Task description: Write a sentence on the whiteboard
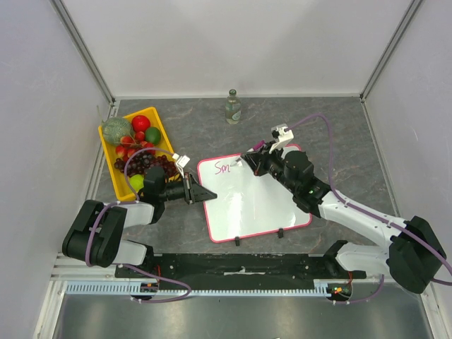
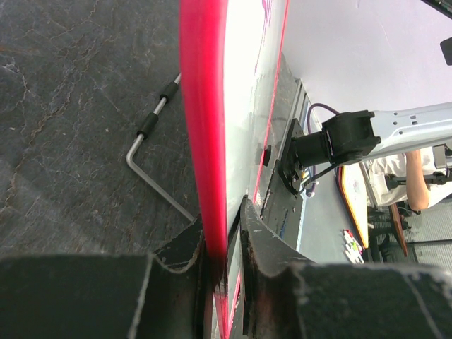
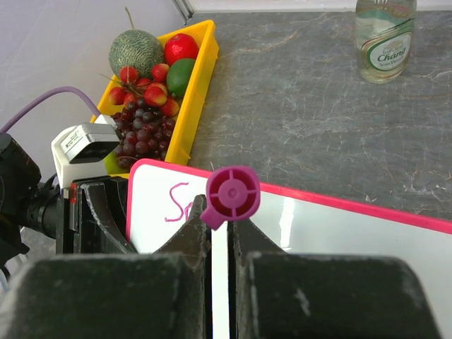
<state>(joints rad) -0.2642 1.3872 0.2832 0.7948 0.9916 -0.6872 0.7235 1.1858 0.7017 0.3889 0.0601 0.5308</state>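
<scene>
The whiteboard (image 1: pixel 261 205) is propped at a slant on the dark table, white with a pink-red rim and two black clips on its near edge. My left gripper (image 1: pixel 201 192) is shut on the board's left edge; in the left wrist view the pink rim (image 2: pixel 203 106) runs down between the gripper's (image 2: pixel 222 226) jaws. My right gripper (image 1: pixel 248 161) is shut on a magenta marker (image 3: pixel 233 194), held nearly level over the board's top-left corner. Of the sentence (image 1: pixel 224 168), only the pink letters "Sm" show; in the right wrist view the sentence (image 3: pixel 176 201) is partly hidden behind the fingers.
A yellow tray (image 1: pixel 106 152) of fruit stands left of the board, close to the left gripper. A glass bottle (image 1: pixel 232 107) stands at the back of the table. A bent metal rod behind the board is part of its stand.
</scene>
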